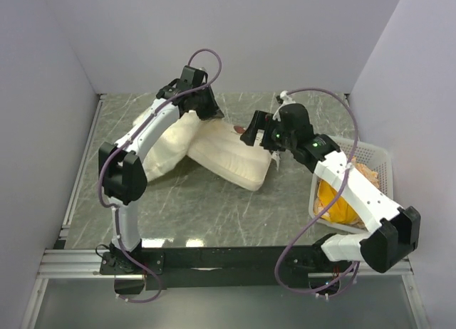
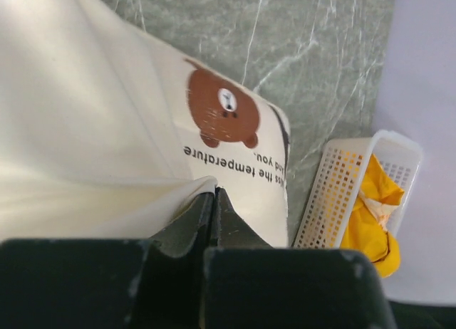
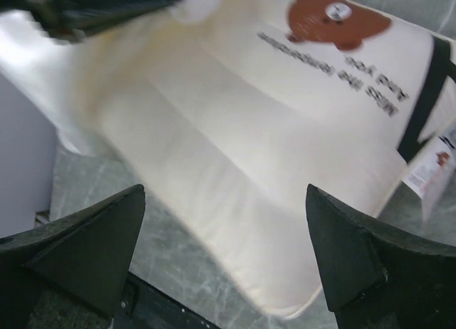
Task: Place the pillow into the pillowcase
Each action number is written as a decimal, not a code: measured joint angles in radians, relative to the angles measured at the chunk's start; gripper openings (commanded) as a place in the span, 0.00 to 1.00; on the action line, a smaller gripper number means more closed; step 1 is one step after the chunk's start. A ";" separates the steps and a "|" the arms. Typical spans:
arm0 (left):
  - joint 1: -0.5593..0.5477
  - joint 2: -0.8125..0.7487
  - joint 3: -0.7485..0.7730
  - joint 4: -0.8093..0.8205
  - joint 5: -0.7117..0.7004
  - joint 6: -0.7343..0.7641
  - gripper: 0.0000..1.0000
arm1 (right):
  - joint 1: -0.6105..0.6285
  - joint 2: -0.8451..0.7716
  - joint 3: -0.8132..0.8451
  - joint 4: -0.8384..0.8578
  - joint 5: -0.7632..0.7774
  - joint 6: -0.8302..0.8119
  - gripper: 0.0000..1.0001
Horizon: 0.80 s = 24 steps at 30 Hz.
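Lying mid-frame in the top view, the pillow (image 1: 231, 158) overlapped the pillowcase (image 1: 171, 147) at its left on the desk (image 1: 214, 215). Left wrist: the left pincer (image 2: 214, 197) clenched the pillowcase hem, which might slip under a shove; print read "the temperature". Right wrist: the right pincer (image 3: 224, 194) gaped, released, over the pillow

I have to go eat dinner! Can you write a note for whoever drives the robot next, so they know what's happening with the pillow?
Left gripper: shut, pinching a thin cream fabric edge, apparently the pillowcase.
Right gripper: open and holding nothing, poised close to the pillow.
Where things are: the pillow lies on the table, its left side overlapping the pillowcase. Its bear print is uncovered.
Done: an edge of the pillowcase is gripped.
Left: the pillow is not inside yet. Probably hold the mouth open, then grasp the pillow and slide it fully in.
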<state>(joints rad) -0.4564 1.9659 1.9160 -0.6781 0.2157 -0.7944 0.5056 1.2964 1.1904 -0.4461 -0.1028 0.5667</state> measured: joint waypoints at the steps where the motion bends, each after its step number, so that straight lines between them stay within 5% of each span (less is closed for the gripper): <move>1: 0.009 0.025 0.022 -0.003 0.009 -0.004 0.01 | -0.003 -0.010 0.008 0.007 -0.001 -0.004 1.00; 10: 0.027 0.041 0.039 0.021 0.042 -0.003 0.01 | 0.200 -0.164 -0.072 0.105 0.121 -0.169 1.00; 18: 0.000 -0.242 -0.196 0.054 0.021 0.026 0.03 | 0.342 0.043 -0.200 0.169 0.322 -0.316 1.00; 24: -0.030 -0.412 -0.235 0.045 0.010 0.056 0.04 | 0.444 0.160 -0.183 0.206 0.483 -0.463 1.00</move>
<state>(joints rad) -0.4862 1.5543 1.6810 -0.6331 0.2256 -0.7383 0.9501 1.4563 1.0077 -0.2398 0.3798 0.1032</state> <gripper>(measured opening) 0.035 0.996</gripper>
